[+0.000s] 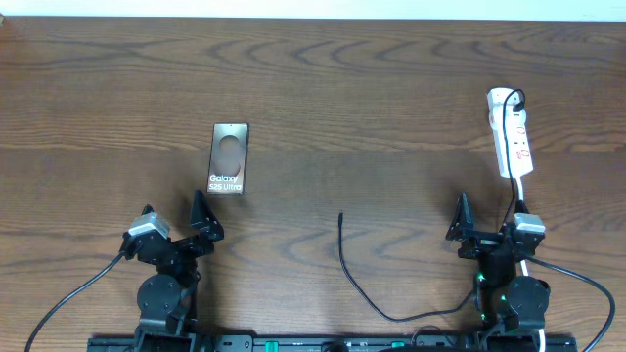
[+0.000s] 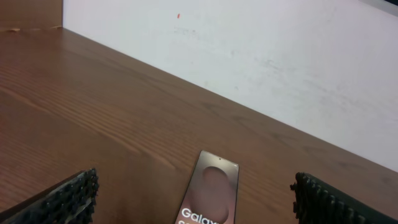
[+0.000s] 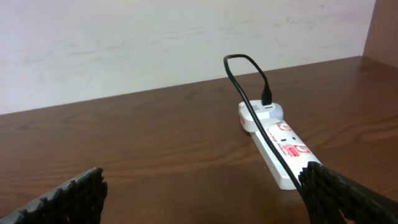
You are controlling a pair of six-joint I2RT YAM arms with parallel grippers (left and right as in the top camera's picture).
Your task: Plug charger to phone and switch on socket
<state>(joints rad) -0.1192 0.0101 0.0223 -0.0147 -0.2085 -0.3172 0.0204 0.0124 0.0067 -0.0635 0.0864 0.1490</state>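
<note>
Brown wood grain is seen across the whole table (image 1: 391,68), which is met at its far edge by a white wall (image 3: 124,37).

The phone (image 1: 229,157) is laid flat on the left half, its lettered end turned towards the left gripper (image 1: 174,215) and set just ahead of it. In the left wrist view the phone (image 2: 210,193) is framed between the two ribbed black fingers (image 2: 68,200), which are spread fully apart with nothing held.

The socket (image 1: 511,145) is placed near the far right, lengthwise, and ahead of the right gripper (image 1: 489,217). The jaws of that gripper are likewise held wide, and nothing is gripped. A black plug (image 3: 267,99) is seated at the far end of the socket (image 3: 280,152), and from it the charger (image 1: 357,284) is looped upward and then run back along the top of the strip, so that part of the face with the red marks is crossed by the cable.

Past the right arm the cable is curved along the near edge and is brought up to its free tip (image 1: 340,217), which is left lying on the wood between the two arms, well apart from the phone. Thicker black robot cables (image 1: 68,293) are trailed from both grippers to the near edge.
</note>
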